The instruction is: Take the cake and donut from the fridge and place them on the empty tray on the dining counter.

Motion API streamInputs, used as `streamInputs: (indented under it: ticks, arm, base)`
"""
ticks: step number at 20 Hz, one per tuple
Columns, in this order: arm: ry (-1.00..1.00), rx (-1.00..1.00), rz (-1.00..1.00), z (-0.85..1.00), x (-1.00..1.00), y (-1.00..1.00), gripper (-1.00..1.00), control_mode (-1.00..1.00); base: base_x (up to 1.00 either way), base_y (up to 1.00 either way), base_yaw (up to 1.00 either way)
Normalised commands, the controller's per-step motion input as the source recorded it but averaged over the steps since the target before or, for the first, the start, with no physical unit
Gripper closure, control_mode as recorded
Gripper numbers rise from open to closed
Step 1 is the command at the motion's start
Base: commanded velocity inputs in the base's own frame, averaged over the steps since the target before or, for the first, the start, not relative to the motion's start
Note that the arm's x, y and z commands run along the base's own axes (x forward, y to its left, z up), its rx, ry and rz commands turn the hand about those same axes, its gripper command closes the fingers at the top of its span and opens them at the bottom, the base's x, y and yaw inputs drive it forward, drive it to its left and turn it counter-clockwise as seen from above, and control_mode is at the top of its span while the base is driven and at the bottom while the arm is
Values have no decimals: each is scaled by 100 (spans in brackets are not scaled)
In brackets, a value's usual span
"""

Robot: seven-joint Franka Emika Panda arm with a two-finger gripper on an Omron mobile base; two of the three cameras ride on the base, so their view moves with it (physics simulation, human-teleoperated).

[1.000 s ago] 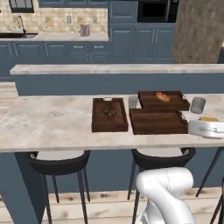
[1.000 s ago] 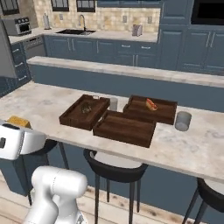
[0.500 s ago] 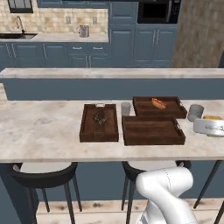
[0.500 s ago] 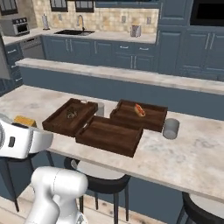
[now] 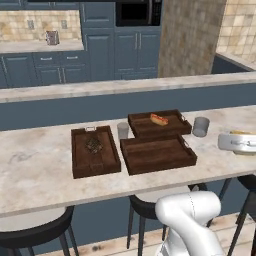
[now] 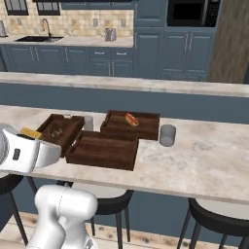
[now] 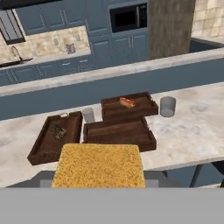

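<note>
Three trays on the dining counter: empty tray nearest, cups beside them.

A: Back wall up top: dark blue cabinets, a black microwave built in, beige tiled backsplash at upper left.

B: And a sink faucet there. Brown textured column upper right, black stools below, pale wood floor.

Glossy white rounded arm; smooth bulbous segments
</note>
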Motion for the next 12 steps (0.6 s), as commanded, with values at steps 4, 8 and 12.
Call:
streamInputs:
  ticks: [4, 8, 12]
  arm:
    - [45, 1, 10, -5, 100, -12, 100, -100]
    - [25, 0, 22, -36, 100, -13, 100, -100]
    - [-1, 2, 23, -64, 96, -4, 100, -100]
  base:
    - [0, 0, 0]
    - [0, 0, 0]
    - [0, 0, 0]
